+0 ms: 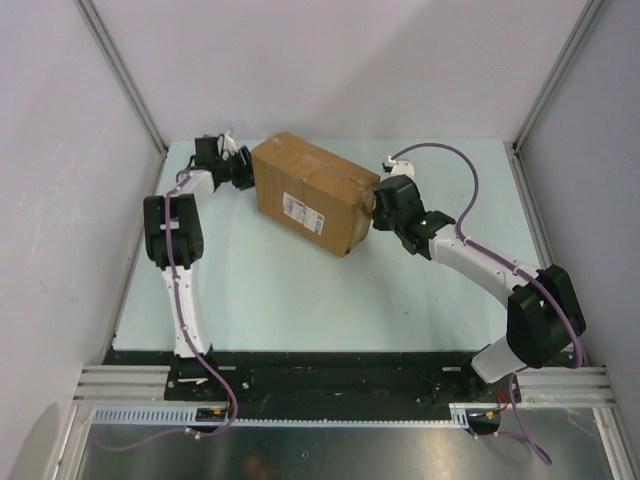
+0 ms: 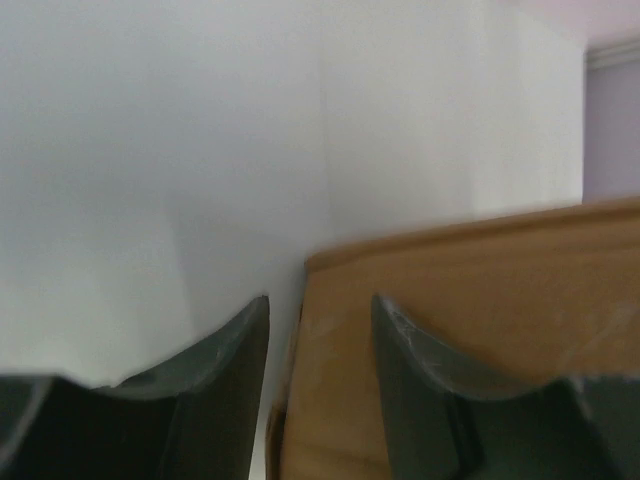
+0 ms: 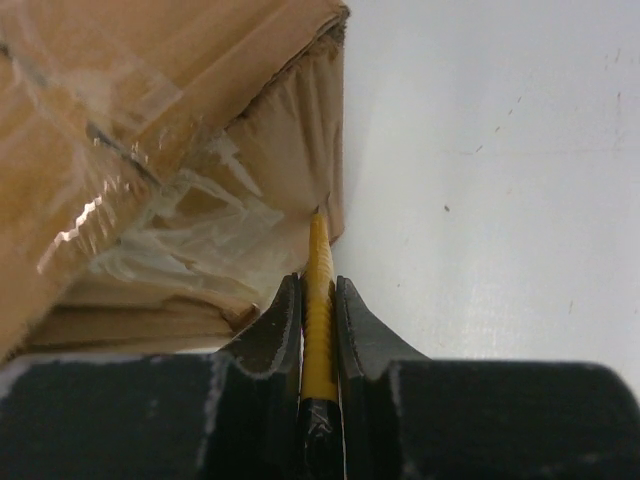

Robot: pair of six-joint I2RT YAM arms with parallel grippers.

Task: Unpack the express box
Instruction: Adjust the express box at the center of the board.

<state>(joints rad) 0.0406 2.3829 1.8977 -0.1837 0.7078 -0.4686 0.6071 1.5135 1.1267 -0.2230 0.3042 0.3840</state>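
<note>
A robotics lab cell: white panel walls (image 1: 350,60) in aluminium framing (image 1: 120,70) enclose a pale table (image 1: 300,300).

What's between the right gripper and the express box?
The yellow knife in the right gripper, its tip at the express box; the right wrist view shows it.

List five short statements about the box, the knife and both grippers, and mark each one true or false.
1. The right gripper is shut on a yellow knife. True.
2. The knife's tip points at the taped end of the express box. True.
3. The left gripper is shut tight. False: its jaws stand apart, with an edge of the box between them.
4. The box stands open on top. False: its top is closed.
5. Both grippers are at one end of the box. False: one is at each end.
</note>
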